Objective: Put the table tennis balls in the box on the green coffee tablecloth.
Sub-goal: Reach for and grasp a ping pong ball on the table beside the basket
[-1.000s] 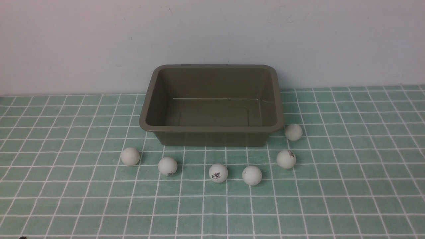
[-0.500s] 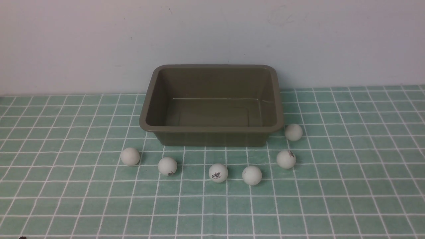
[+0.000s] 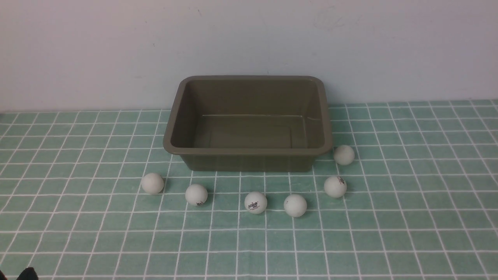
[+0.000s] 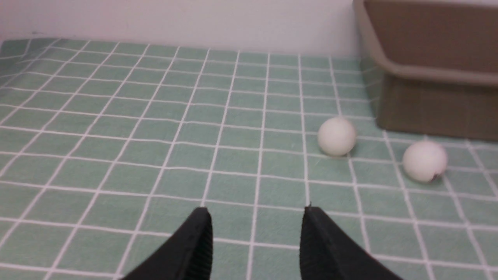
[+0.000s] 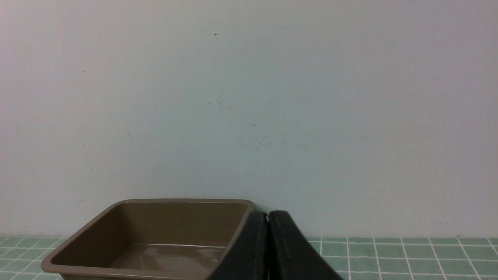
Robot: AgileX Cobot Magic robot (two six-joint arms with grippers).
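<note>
The left gripper (image 4: 255,212), jaws half open, has just edged into view toward the balls (image 3: 152,183), while the right gripper (image 5: 267,214) sits closed and the box (image 3: 249,150) is empty.

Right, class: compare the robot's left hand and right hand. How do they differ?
The left hand is open; the right hand is shut tight. The left hand faces table tennis balls on the green tablecloth; the right hand faces the wall above the box. Both are black and hold nothing.
</note>
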